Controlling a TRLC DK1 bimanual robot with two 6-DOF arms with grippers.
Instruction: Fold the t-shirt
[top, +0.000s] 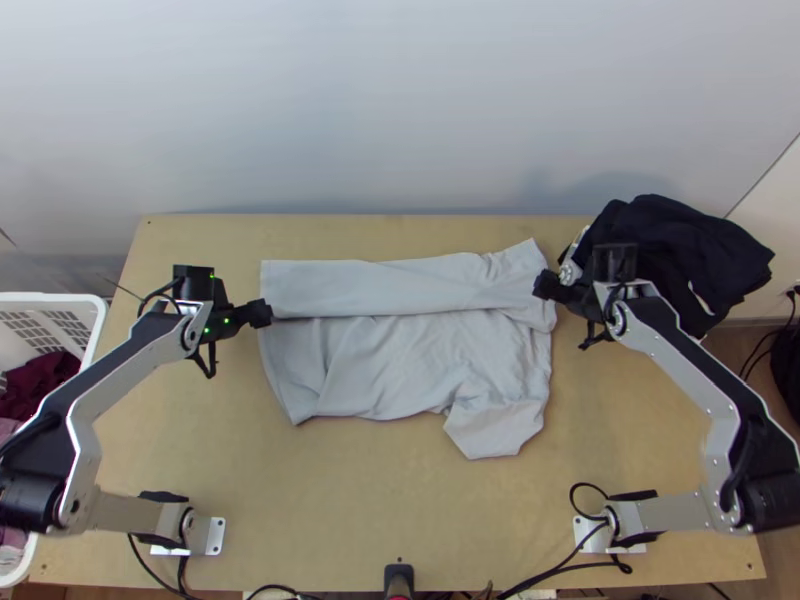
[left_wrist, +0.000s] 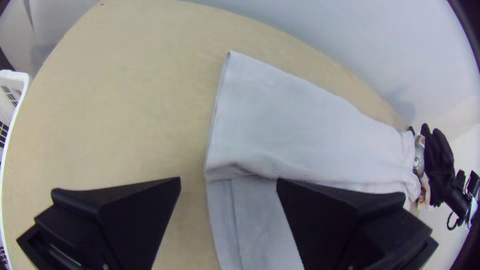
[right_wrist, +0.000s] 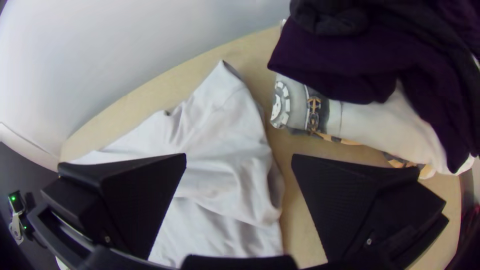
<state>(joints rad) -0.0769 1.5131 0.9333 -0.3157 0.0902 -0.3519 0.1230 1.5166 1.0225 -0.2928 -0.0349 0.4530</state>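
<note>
The light grey t-shirt (top: 400, 345) lies across the middle of the bench (top: 340, 510), its far part turned over into a long, fairly flat band running from side to side. The nearer part is spread out below that band (rumpled, with soft creases towards the right), and a sleeve (top: 492, 430) sticks out at the near right corner. At the far right the cloth rises to a loose point, with small puckers just beside it.

The left pincer (top: 262, 313) is at the shirt's left side, level with the edge of the band. In its own wrist view its fingers stand wide apart, with the shirt's side edge showing between them (nothing is gripped).

The right pincer (top: 545, 284) is at the shirt's right side, near the other end of the band. Its fingers are wide apart too, and it has hold of nothing; crumpled cloth and a strip of bare bench show between them.

At the far right of the bench, a pile of dark clothes (top: 680, 250) rests on a pale printed garment (right_wrist: 365, 125). A white basket (top: 101, 312) stands beside the bench on the left, holding maroon clothes (top: 38, 385) (among others).
</note>
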